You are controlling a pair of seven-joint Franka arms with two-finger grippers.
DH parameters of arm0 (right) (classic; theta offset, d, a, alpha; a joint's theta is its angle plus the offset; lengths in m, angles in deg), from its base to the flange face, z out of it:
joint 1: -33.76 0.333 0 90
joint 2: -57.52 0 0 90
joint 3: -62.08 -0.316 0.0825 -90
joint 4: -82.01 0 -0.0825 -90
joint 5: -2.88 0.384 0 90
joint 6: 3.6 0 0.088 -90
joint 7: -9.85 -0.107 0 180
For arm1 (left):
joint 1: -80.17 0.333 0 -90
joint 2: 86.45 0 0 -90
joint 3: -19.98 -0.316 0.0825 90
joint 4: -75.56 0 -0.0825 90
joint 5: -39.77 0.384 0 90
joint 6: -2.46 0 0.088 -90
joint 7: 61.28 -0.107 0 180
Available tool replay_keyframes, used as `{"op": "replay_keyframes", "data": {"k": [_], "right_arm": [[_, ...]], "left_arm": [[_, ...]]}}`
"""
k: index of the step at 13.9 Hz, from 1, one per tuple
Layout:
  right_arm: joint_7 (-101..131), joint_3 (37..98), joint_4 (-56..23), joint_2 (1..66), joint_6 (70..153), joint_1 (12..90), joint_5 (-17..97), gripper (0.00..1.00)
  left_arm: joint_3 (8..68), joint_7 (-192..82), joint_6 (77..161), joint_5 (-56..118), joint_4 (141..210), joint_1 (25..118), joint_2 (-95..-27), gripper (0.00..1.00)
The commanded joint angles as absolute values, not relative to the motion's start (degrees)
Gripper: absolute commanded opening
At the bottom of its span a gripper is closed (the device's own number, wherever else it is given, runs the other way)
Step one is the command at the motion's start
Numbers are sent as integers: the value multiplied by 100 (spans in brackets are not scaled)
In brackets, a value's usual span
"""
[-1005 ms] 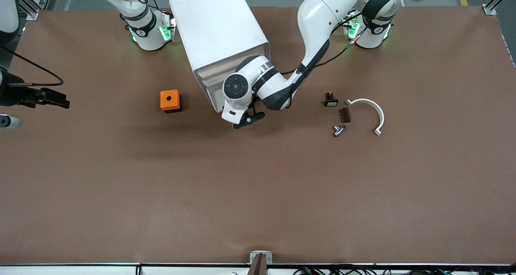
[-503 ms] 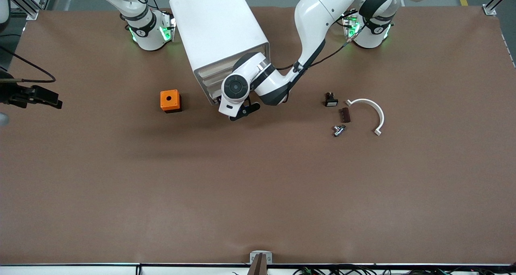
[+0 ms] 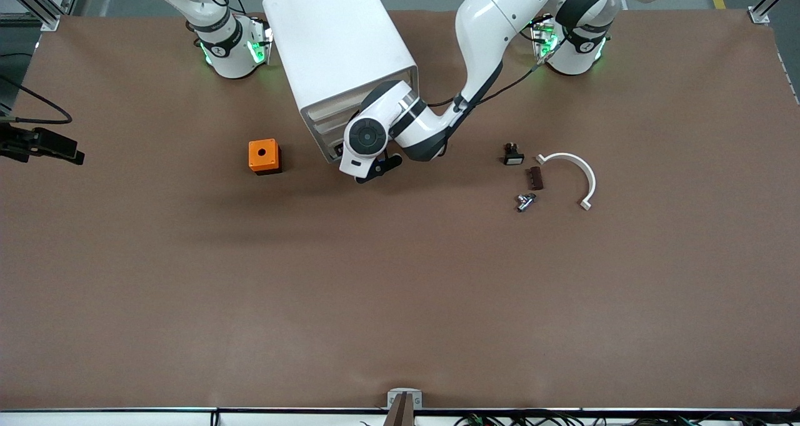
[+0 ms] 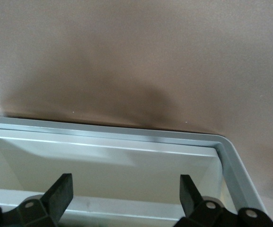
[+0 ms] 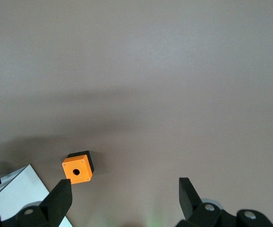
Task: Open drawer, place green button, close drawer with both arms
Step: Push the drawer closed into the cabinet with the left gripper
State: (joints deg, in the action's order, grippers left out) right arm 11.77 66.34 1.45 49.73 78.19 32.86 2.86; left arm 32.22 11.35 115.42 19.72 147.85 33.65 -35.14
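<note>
The white cabinet (image 3: 337, 51) stands between the arms' bases, its front facing the front camera. My left gripper (image 3: 375, 167) is open and empty, low at the foot of that front. In the left wrist view my left gripper (image 4: 126, 182) faces the lowest drawer (image 4: 103, 165), just inside the cabinet's bottom rim (image 4: 127, 135); the drawer looks shut. A tiny object that looks like the button (image 3: 525, 201) lies on the table toward the left arm's end. My right gripper (image 3: 72, 154) is open and empty, high over the right arm's end of the table; the right wrist view shows it open too (image 5: 125, 185).
An orange box with a hole (image 3: 264, 156) sits beside the cabinet toward the right arm's end and shows in the right wrist view (image 5: 78, 168). A black switch (image 3: 512, 155), a brown piece (image 3: 533, 177) and a white curved part (image 3: 572, 176) lie by the button.
My left gripper has moved in toward the cabinet's front, still open. My right gripper has drifted farther toward the right arm's end of the table.
</note>
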Motion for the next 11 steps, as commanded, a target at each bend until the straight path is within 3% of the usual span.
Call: {"op": "replay_keyframes", "data": {"k": [1, 5, 11], "right_arm": [[1135, 6551, 19, 5232, 7726, 3262, 385, 100], [1152, 6551, -149, 5505, 7752, 3262, 402, 100], [1240, 6568, -333, 5760, 7831, 3235, 394, 100]], "left_arm": [[3273, 1115, 11575, 1850, 14877, 3359, -3582, 99], [3255, 1149, 11566, 1929, 14877, 3472, -3661, 99], [3229, 1168, 11400, 1938, 14842, 4034, -4460, 99]]}}
